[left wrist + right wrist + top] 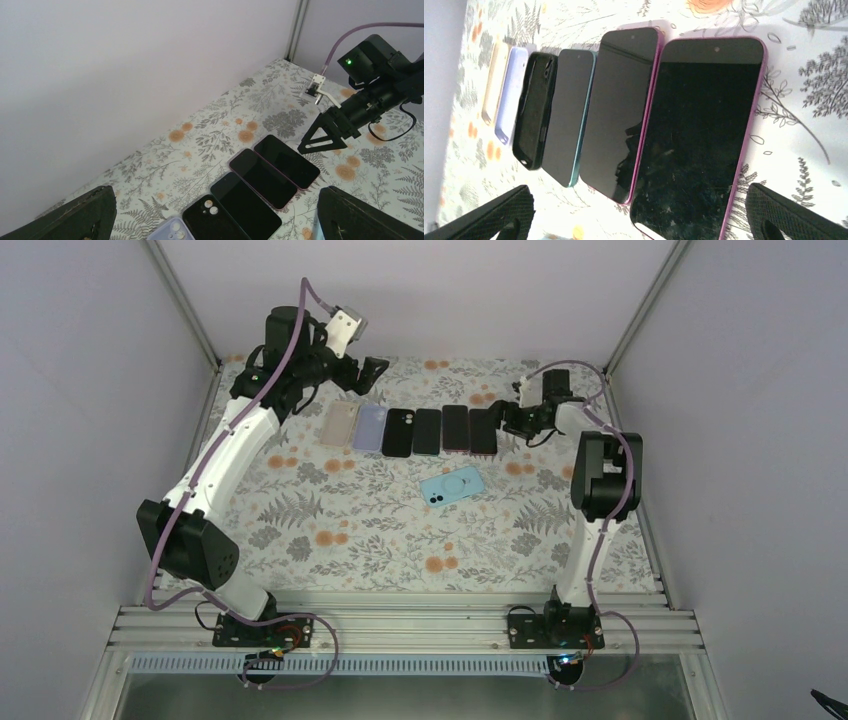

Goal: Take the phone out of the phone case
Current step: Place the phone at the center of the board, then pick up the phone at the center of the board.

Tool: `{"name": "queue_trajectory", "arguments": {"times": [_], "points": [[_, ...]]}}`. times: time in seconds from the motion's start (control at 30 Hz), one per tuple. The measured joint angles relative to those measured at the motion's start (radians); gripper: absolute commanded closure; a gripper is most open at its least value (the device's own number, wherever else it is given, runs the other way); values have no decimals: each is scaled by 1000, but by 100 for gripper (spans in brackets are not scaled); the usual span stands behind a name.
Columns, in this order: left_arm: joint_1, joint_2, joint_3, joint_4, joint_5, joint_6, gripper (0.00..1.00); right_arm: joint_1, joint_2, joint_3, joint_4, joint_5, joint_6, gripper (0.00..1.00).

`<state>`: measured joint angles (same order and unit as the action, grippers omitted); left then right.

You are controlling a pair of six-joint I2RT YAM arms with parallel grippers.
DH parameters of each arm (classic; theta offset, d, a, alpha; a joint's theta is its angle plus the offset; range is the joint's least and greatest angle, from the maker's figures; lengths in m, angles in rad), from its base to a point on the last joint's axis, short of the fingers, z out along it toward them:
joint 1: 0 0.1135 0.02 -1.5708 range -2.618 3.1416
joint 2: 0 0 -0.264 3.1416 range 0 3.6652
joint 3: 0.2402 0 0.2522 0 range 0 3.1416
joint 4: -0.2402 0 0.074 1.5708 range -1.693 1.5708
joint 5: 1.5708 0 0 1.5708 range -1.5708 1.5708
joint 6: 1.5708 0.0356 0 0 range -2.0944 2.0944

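Nearest the viewer, a ribbed metal rail (400,625) carries the base of the left arm (245,625) and the base of the right arm (556,626). Beyond it lies the fern-and-flower patterned surface (330,540).

Left: the left arm reaches toward the far left corner. Its left hand (362,373) hangs above the surface, fingers (80,215) spread wide with nothing between them.

Centre, far side: six items lie side by side in a row, edges touching or nearly so. From left to right they are a beige case (340,423), a lilac case (371,426), a black case (398,432), a teal-edged phone (427,431), a pink-edged phone (455,428) and a purple-edged phone (483,430). The three phones lie screen up and dark.

Nearer than the row and apart from it, below its right half, a light-blue phone case (453,486) lies alone. It is tilted and back up, showing a ring and two lens openings. Whether a phone sits inside it cannot be told.

Right: the right hand (506,421) sits low at the right end of the row, just beside the purple-edged phone. Its fingers (794,215) stand wide apart and grip nothing.
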<state>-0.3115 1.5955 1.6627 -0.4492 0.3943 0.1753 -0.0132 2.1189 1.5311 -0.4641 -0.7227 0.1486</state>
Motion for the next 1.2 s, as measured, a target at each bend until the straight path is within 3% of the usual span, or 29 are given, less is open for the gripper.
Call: {"name": "queue_trajectory", "arguments": {"times": [0.57,0.87,1.2], "points": [[0,-12,-29,2,51,16,0,51,-131,1,-258,-85,-534,1],[0,-12,-29,2,51,16,0,185,-32,35,-369,-98,-638,1],[0,-12,-27,0,50,19,0,264,-3,35,-378,4,-673,1]]}}
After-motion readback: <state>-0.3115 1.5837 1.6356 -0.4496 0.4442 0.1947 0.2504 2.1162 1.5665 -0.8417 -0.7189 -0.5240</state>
